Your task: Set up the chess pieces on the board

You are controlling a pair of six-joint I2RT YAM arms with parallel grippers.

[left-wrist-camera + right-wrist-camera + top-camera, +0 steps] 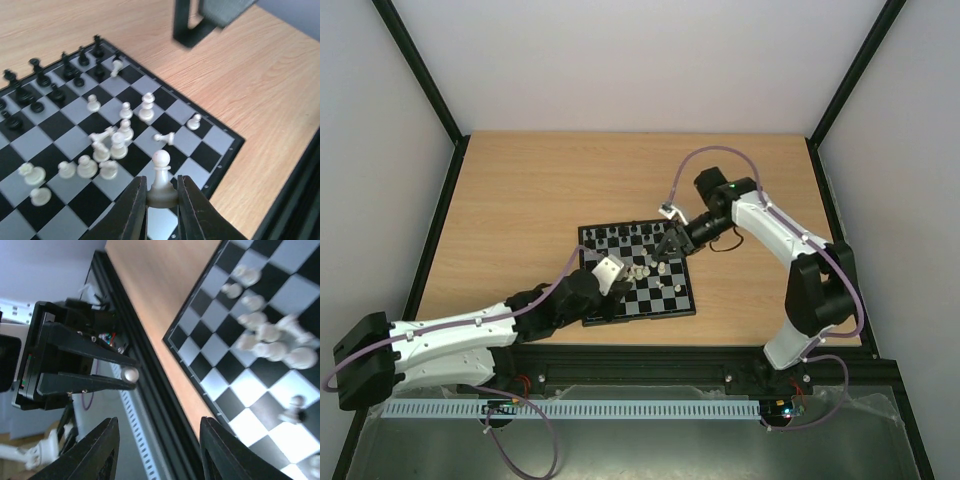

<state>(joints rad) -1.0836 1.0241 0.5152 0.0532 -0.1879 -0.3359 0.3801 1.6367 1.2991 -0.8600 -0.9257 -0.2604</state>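
The board (pixel 663 305) lies at the table's middle, near the front edge. My left gripper (pixel 161 201) is shut on the base of a cream-white pawn (pixel 161 172), upright and held just over the board's near corner squares (pixel 220 137). Several white chess pieces (pixel 117 145) crowd the board's middle, some of them lying on their sides. Black pieces (pixel 40 80) stand in rows along the far edge. My right gripper (pixel 160 427) hangs open over the board (pixel 210 347) with nothing between its fingers. Its camera also catches the held pawn (pixel 130 374).
A black frame rail (pixel 650 352) runs along the table's near edge, close to the board. A white slotted strip (pixel 570 408) lies below it. Bare wooden table (pixel 520 200) surrounds the board. The right arm's gripper (pixel 200 25) looms at the top of the left wrist view.
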